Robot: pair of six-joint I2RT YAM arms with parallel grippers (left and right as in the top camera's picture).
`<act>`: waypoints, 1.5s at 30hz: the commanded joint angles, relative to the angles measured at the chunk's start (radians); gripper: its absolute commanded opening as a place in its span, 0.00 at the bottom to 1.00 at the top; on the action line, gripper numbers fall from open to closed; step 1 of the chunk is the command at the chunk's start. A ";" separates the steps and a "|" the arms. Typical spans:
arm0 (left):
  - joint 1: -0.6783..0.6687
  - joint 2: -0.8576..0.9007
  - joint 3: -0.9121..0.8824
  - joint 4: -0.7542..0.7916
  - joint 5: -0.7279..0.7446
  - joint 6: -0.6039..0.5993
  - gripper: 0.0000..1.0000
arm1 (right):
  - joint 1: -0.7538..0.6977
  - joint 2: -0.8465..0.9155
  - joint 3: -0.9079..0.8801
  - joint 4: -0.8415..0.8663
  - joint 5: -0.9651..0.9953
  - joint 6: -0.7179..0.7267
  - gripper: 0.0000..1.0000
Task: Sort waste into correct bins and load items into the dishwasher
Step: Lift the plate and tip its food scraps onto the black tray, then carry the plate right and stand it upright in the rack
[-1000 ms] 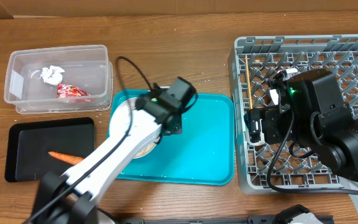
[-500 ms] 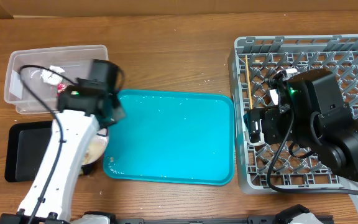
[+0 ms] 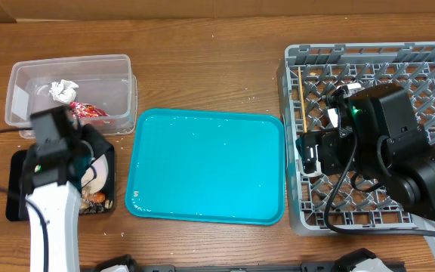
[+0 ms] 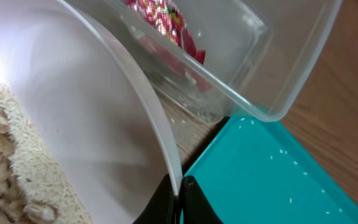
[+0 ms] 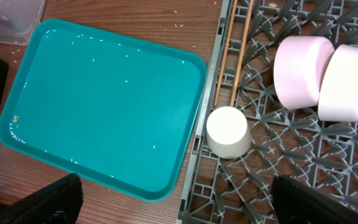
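Note:
My left gripper [image 4: 179, 190] is shut on the rim of the round white plate [image 4: 86, 124]. It holds the plate tilted over the shallow black tray [image 3: 21, 189]. Beige food scraps [image 4: 2, 171] lie on the plate, and some show on the black tray [image 3: 94, 200]. The clear tub [image 3: 119, 87] holds the white tissue [image 3: 63, 90] and the red wrapper [image 3: 89, 112]. The carrot is partly hidden. My right gripper [image 5: 185, 208] is open above the grey dish rack [image 3: 368, 57]. The rack holds a pink bowl, a white bowl [image 5: 303, 71], the small cup [image 5: 227, 132] and the chopsticks [image 5: 232, 53].
The teal serving tray [image 3: 206, 166] lies between the bins and the rack, with only small white specks on it. My right arm [image 3: 387, 143] covers much of the rack. The clear tub's corner [image 4: 278, 74] is close beside the plate's rim.
My left arm has carried the plate off the teal tray to the left, over the black tray. The carrot is now partly covered. The right arm has not moved.

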State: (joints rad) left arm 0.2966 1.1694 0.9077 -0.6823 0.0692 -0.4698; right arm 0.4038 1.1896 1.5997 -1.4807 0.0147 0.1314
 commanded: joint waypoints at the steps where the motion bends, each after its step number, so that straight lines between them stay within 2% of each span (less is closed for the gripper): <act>1: 0.070 -0.108 -0.020 0.019 0.085 0.078 0.04 | -0.002 -0.002 0.011 0.005 -0.002 0.007 1.00; 7: 0.183 -0.204 -0.021 -0.001 0.253 0.081 0.04 | -0.002 -0.002 0.011 0.005 -0.002 0.007 1.00; 12: 0.240 -0.216 -0.024 -0.023 0.338 0.084 0.04 | -0.002 -0.002 0.011 0.005 -0.002 0.007 1.00; 15: 0.315 -0.216 -0.026 -0.016 0.491 0.123 0.04 | -0.002 -0.002 0.011 0.005 -0.002 0.007 1.00; 16: 0.360 -0.216 -0.026 -0.019 0.577 0.159 0.04 | -0.002 -0.002 0.011 0.005 -0.002 0.007 1.00; 22: 0.464 -0.216 -0.026 -0.044 0.808 0.315 0.04 | -0.002 -0.002 0.011 0.005 -0.002 0.007 1.00; 26: 0.681 -0.216 -0.027 -0.172 0.991 0.468 0.04 | -0.002 -0.002 0.011 0.005 -0.002 0.007 1.00; 31: 0.812 -0.208 -0.058 -0.203 1.124 0.546 0.04 | -0.002 -0.002 0.011 0.006 -0.002 0.007 1.00; 37: 0.794 -0.198 -0.071 -0.170 1.205 0.587 0.04 | -0.002 -0.002 0.011 0.008 -0.002 0.007 1.00; 40: 0.732 -0.199 -0.064 -0.124 1.234 0.568 0.04 | -0.002 -0.002 0.011 0.008 -0.002 0.007 1.00; 45: 0.381 -0.199 0.032 -0.114 1.115 0.513 0.04 | -0.002 -0.002 0.011 0.013 -0.002 0.007 1.00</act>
State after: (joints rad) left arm 0.8692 0.9760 0.8558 -0.7998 1.2274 0.0658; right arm 0.4034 1.1896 1.5997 -1.4757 0.0147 0.1318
